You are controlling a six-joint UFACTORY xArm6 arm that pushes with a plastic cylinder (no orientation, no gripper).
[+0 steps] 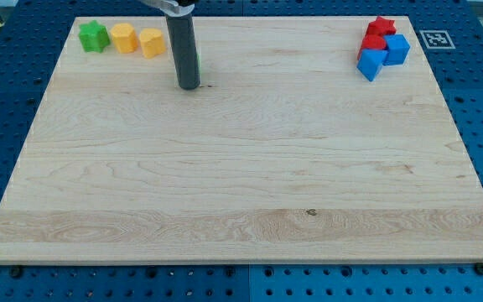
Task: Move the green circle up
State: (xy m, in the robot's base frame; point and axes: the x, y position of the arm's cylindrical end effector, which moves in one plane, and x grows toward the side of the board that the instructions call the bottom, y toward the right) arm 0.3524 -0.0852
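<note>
My tip (pixel 189 85) rests on the wooden board (pixel 241 168) near the view's top left. The green circle (pixel 198 63) is almost wholly hidden behind the rod. Only a thin green sliver shows at the rod's right edge, just above the tip. I cannot tell whether the tip touches it.
A green star (pixel 93 36), a yellow block (pixel 123 38) and a second yellow block (pixel 151 42) stand in a row at the top left, left of the rod. At the top right sit a red star (pixel 381 27), a red block (pixel 372 44) and two blue blocks (pixel 398 49) (pixel 371 65).
</note>
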